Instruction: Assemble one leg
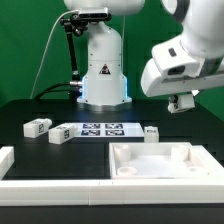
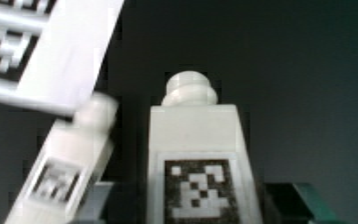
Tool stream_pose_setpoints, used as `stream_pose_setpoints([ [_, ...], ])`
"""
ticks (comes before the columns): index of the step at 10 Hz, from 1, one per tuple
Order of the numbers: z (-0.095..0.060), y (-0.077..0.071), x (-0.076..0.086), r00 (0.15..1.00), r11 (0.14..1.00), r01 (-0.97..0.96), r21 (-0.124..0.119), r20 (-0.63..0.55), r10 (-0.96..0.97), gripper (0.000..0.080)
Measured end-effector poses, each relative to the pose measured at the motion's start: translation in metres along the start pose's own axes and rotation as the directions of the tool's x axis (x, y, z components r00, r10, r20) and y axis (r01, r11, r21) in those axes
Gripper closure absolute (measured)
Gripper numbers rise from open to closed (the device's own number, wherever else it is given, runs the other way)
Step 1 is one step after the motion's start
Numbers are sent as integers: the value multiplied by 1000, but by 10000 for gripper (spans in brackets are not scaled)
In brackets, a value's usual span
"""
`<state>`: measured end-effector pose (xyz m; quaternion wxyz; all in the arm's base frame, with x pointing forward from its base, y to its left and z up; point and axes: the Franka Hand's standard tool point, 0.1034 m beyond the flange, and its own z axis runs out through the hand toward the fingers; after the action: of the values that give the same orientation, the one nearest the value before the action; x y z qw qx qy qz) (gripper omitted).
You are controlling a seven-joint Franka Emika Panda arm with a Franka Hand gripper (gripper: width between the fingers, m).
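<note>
My gripper hangs above the table on the exterior view's right, over the far side of the large white tray-like piece. In the wrist view the gripper appears shut on the leg, a white block with a tag on its face and a round peg at its far end. A dark fingertip shows beside it. A second leg lies blurred just beside the held one. Three more legs lie on the table.
The marker board lies in front of the robot base and shows tilted in the wrist view. A white block sits at the exterior view's left and a long white bar runs along the front.
</note>
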<state>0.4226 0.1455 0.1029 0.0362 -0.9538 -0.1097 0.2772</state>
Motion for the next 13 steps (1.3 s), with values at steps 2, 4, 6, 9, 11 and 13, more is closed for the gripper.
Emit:
stream_pose_setpoints([
  [2, -36, 11, 23, 978, 1000, 8, -8, -208, -10, 509],
  [4, -27, 13, 20, 939, 1000, 1, -28, -343, -10, 509],
  [6, -34, 21, 33, 832, 998, 14, -62, -553, -47, 509],
  [9, -66, 41, 72, 697, 990, 57, -129, -705, -132, 509],
  [11, -97, 42, 102, 674, 990, 64, -126, -726, -136, 509],
  [13, -100, 43, 108, 662, 990, 63, -127, -737, -137, 509],
])
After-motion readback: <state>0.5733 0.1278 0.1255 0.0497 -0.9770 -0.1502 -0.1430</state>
